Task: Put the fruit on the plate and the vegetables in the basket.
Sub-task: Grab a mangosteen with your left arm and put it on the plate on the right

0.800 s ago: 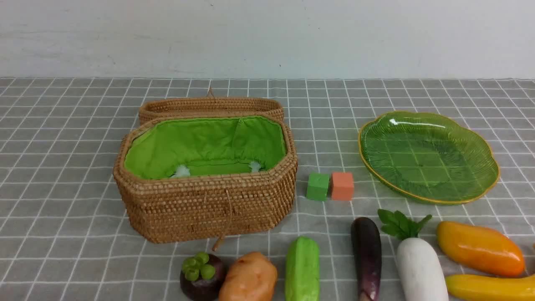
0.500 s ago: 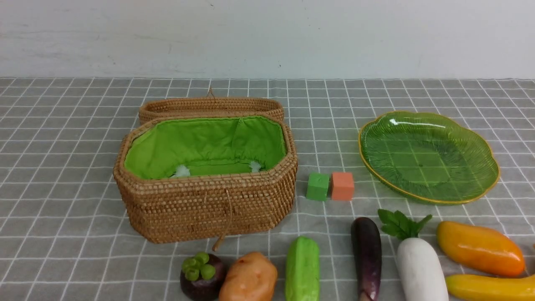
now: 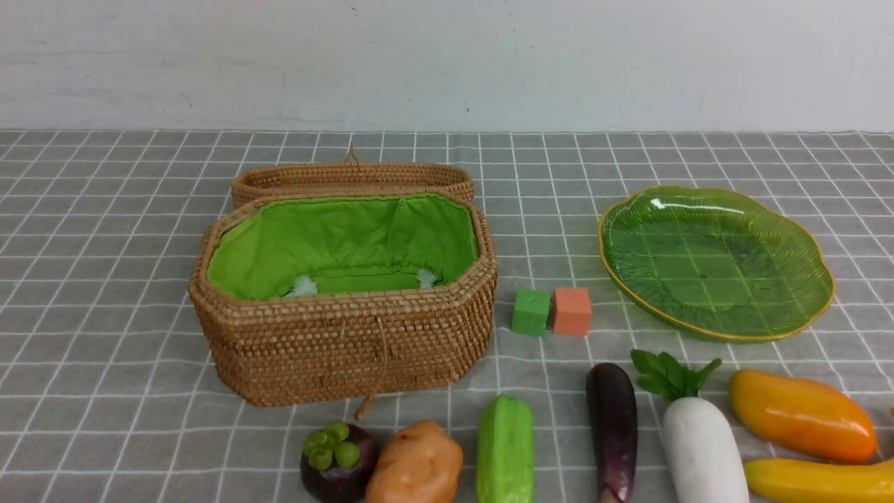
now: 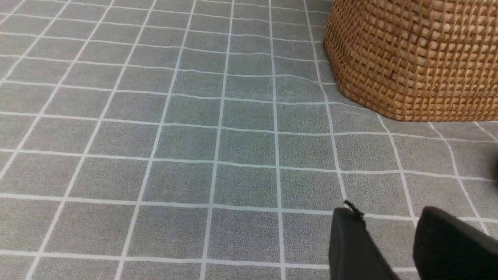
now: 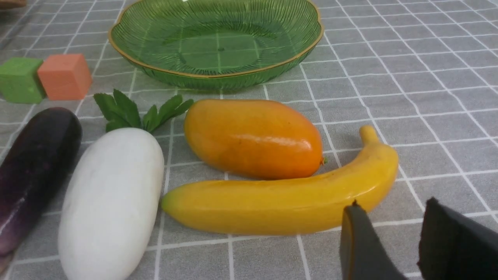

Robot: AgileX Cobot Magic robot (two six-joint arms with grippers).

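Note:
Along the near edge of the table lie a mangosteen (image 3: pixel 340 461), potato (image 3: pixel 417 464), cucumber (image 3: pixel 504 450), eggplant (image 3: pixel 613 426), radish (image 3: pixel 702 447), mango (image 3: pixel 802 416) and banana (image 3: pixel 817 480). The wicker basket (image 3: pixel 342 335) stands open at left, showing only its green lining. The green plate (image 3: pixel 716 262) at right holds nothing. Neither gripper shows in the front view. My left gripper (image 4: pixel 389 212) is open over bare cloth, short of the basket (image 4: pixel 412 58). My right gripper (image 5: pixel 393 206) is open and holds nothing, just beside the banana (image 5: pixel 288 202), with the mango (image 5: pixel 253 138) beyond it.
The basket's woven lid (image 3: pixel 353 178) lies behind the basket. A green cube (image 3: pixel 531 312) and an orange cube (image 3: pixel 572 311) sit side by side between basket and plate. A grey checked cloth covers the table up to a white wall.

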